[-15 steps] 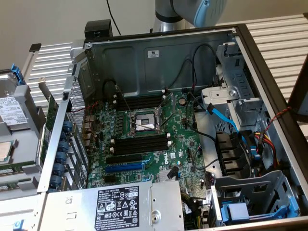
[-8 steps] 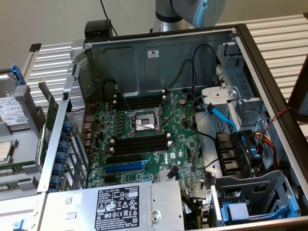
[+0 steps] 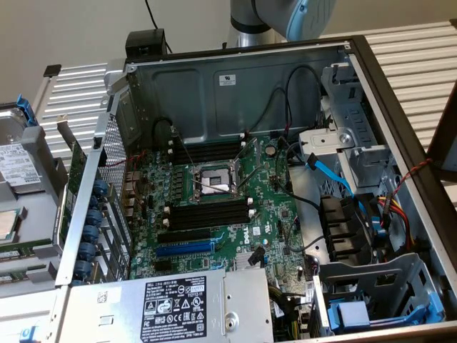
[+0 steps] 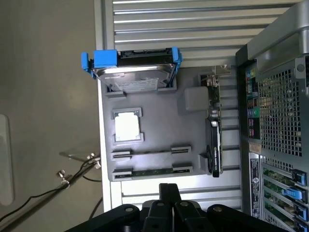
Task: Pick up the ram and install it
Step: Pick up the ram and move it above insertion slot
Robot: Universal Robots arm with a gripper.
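Observation:
The ram [image 4: 152, 172] is a thin green stick lying in the nearer of two grey holders on the grey parts tray [image 4: 159, 135], outside the computer case. My gripper [image 4: 169, 186] hangs above the tray's edge close to that holder, its black fingers shut together with nothing between them. In the exterior view part of the arm [image 3: 285, 18] shows behind the back wall of the open case [image 3: 235, 78]. On the motherboard, long black memory slots [image 3: 211, 213] lie in front of the CPU socket [image 3: 212, 181], and another bank [image 3: 207, 151] lies behind it.
The tray also holds a hard drive in a blue bracket [image 4: 133, 70], a CPU chip [image 4: 127, 127] and a green expansion card [image 4: 215, 130] standing on edge. The case's perforated rear panel [image 4: 275, 111] rises beside the tray. Cables [image 3: 343, 179], a power supply [image 3: 175, 307] and drive cages crowd the case.

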